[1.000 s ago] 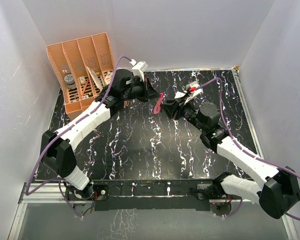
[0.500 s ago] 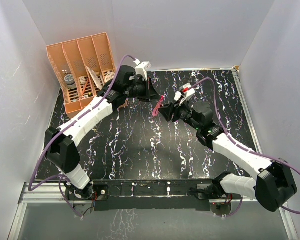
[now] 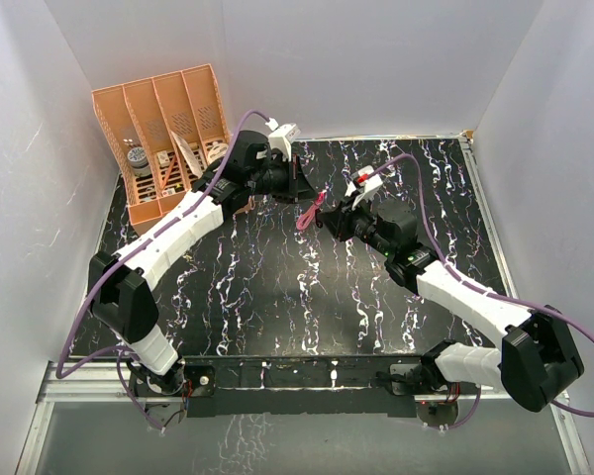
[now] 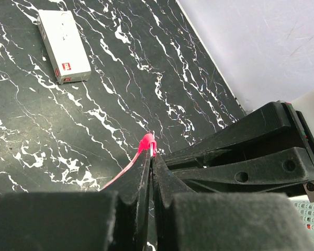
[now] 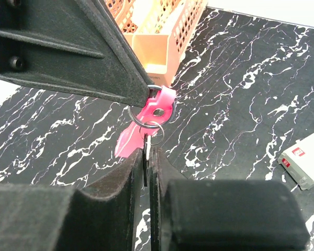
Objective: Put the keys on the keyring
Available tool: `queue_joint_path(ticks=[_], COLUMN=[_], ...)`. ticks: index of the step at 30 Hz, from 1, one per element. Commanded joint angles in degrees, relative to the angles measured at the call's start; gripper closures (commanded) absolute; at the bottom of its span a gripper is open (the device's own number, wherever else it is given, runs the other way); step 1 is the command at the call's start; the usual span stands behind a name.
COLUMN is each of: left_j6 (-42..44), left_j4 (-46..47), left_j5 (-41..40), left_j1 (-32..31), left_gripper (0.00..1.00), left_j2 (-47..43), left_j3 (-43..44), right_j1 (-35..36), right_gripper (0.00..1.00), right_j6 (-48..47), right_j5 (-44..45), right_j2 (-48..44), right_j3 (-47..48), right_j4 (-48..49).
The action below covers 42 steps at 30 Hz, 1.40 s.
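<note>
R gripper [image 5: 146, 157] had narrowed, pinching the keys [image 5: 146, 148] btwn its tips; keyring [image 5: 156, 111] hung just ahead, pink tag clamped in L gripper [image 4: 152, 159].

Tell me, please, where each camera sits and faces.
Top external: above and behind both arms, looking down at the table; they show whole.
Left wrist: looks along the left gripper, shut on the keyring, toward the right gripper.
Right wrist: looks along the right gripper, closed on a key, toward the orange organizer.
Shared: both wrist views show the keyring and the white box.
</note>
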Motion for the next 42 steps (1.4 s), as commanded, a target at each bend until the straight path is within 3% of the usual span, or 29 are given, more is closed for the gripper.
queue_joint_path(ticks=[1,7,25,32,37,42], left_j6=[-0.28,-0.32,-0.89,-0.39,0.82,3.05], left_j4=[-1.98,-4.77,-13.31,-13.84,-15.32,-18.33], left_j5=[1.41,2.52,6.32,6.21,5.45,4.94], left_j1=[-0.24,-0.28,-0.28,-0.26,-0.28,-0.26], left_gripper=[1.0,1.0,1.0,1.0,1.0,1.0], left_j2=[-3.05,-2.61,3.39,3.49,3.37,4.15], left_j3=[1.18,2.55,8.44,7.43,7.5,9.6], right_j1=[0.09,0.08,0.09,0.09,0.09,0.09], right_gripper=[0.92,1.0,1.0,0.87,0.72,0.65], right_j6=[-1.05,-3.2,-9.43,-8.94,-8.58,-7.41], right_j5=[1.31,3.66,12.76,16.6,16.8,15.81], right_j2=[0.11,0.31,0.31,-0.96,-2.56,-5.64], right_j3=[0.5,0.52,0.75,0.73,0.77,0.7], right_j4=[3.73,3.37,2.25,1.85,0.56,-0.83])
